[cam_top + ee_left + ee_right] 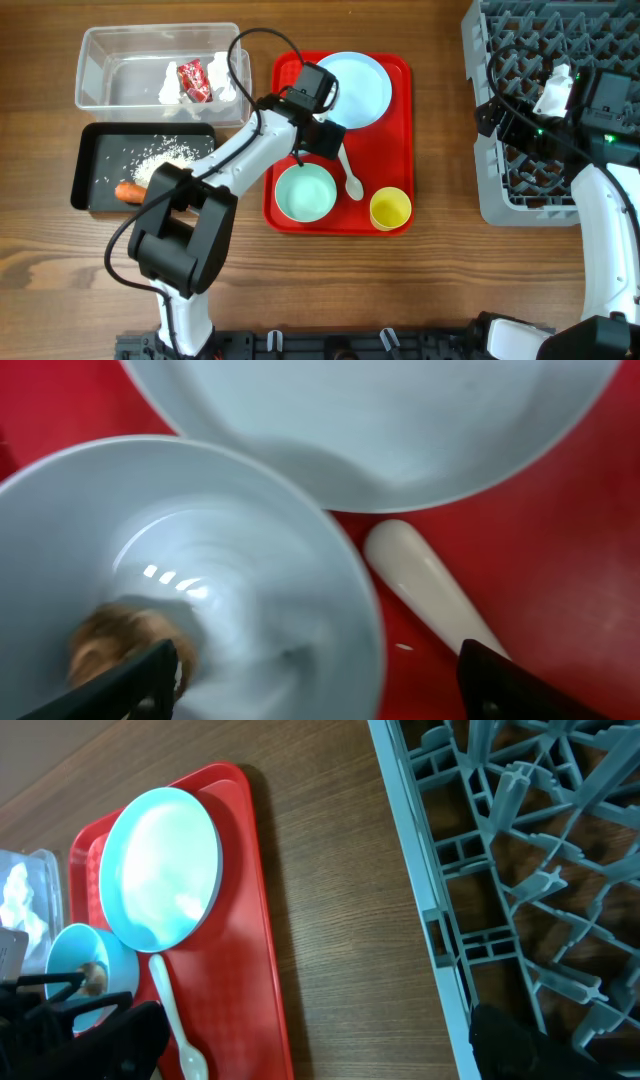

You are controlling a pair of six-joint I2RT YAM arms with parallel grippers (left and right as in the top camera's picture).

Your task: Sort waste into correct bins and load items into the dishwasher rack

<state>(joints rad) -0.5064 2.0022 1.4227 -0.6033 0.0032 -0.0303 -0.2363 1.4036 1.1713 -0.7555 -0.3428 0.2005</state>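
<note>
My left gripper point(320, 695) is open over the red tray point(395, 150). One finger point(130, 688) is inside the pale blue bowl point(250, 560), beside a brown food lump point(115, 640). The other finger is outside the rim, near the white spoon point(430, 595). The overhead view shows the left gripper point(322, 138) covering that bowl. The pale blue plate point(355, 88), mint-green bowl point(305, 192) and yellow cup point(390, 208) are on the tray. My right gripper point(310, 1050) is open and empty over the left edge of the grey rack point(490, 190).
The clear tub point(110, 70) at the back left holds white napkins point(170, 85) and a red wrapper point(192, 78). In front of it, the black tray point(90, 165) holds loose rice point(165, 155) and an orange carrot point(128, 191).
</note>
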